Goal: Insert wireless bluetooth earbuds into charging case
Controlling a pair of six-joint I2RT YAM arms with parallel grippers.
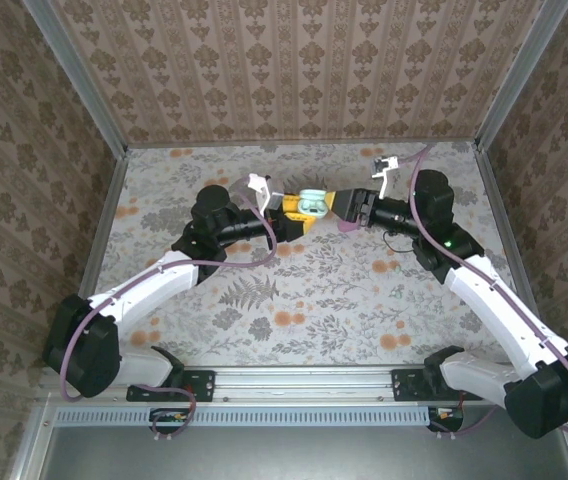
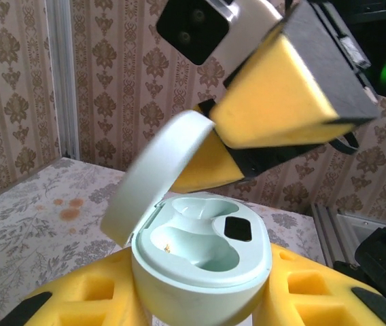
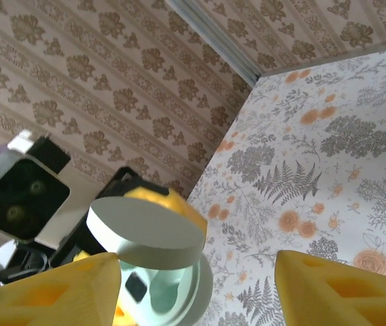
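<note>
One mint-green charging case point(image 2: 203, 272), upper centre of the top view, pinched at its base by my left gripper point(image 1: 294, 214), both yellow pads point(image 2: 77, 305) tight on it. One lid point(image 2: 153, 178), hinged open, tilted up-left in the left wrist view. Two wells point(image 2: 193, 244) exposed, one black patch point(image 2: 238, 229) at the right well's edge. My right gripper point(image 1: 343, 205) faces the case from the right, jaws apart, gripping nothing. One of its fingers point(image 2: 206, 166) sits just behind the lid, contact unclear. One small pink-purple item point(image 1: 347, 228) on the floral table point(image 1: 294, 300) just below that gripper, too small to identify.
</note>
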